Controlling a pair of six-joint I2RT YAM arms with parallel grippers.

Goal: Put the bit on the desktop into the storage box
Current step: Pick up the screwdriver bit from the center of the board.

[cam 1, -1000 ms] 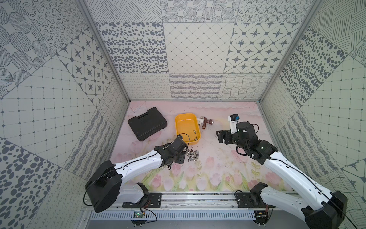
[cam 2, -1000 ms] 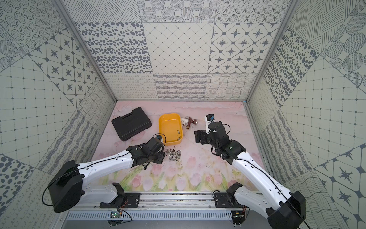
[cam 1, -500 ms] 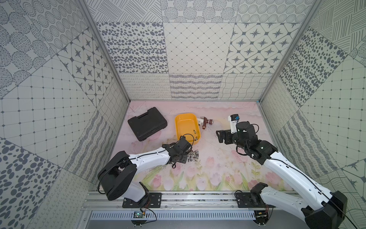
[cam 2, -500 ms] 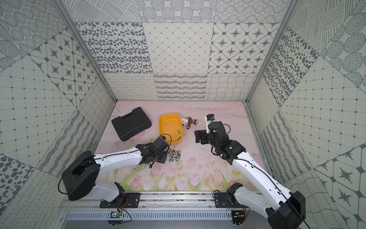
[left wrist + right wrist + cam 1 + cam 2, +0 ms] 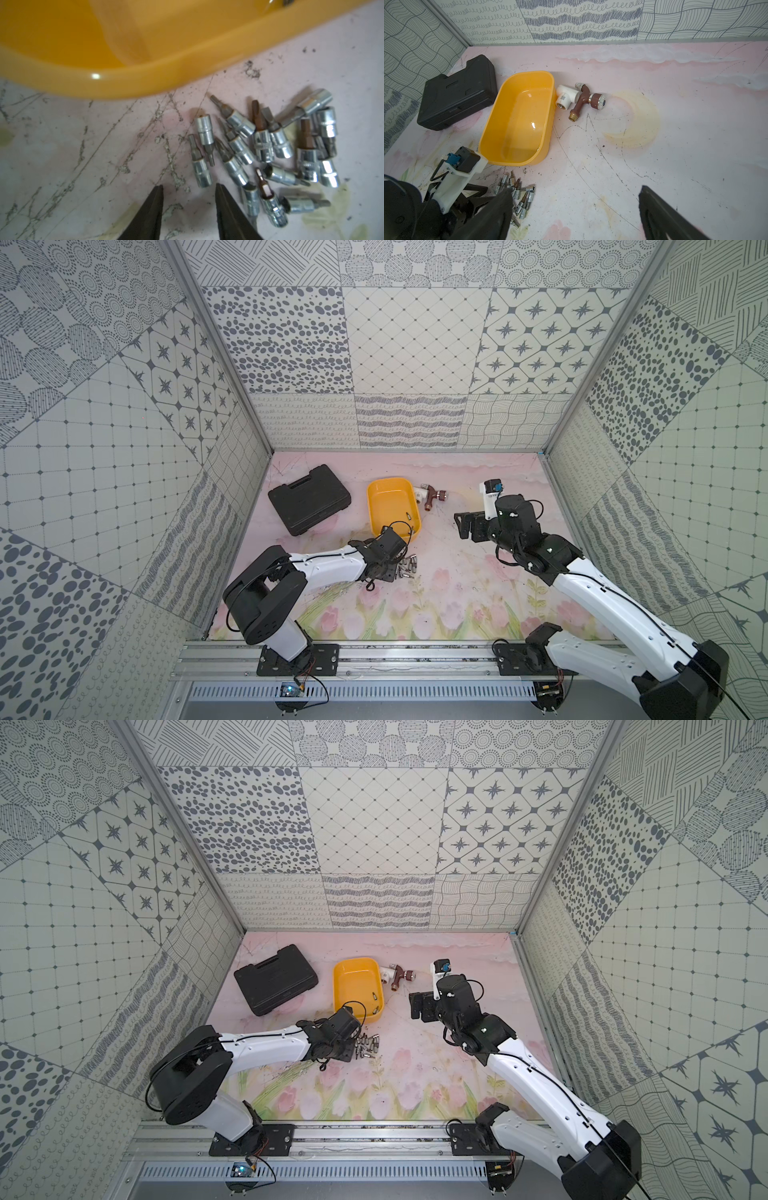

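The left gripper, part-open and empty, hovers beside some fifteen chrome-based, dark- or rust-tipped bits near the centre of the desk. They lie just off the yellow storage box, which holds two. The right gripper gapes wide, empty.

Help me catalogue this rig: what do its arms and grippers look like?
The left arm and right arm have white shells, black joints and black cables. The left gripper and right gripper are black with tapering fingers. White wrist camera brackets carry blue connectors.
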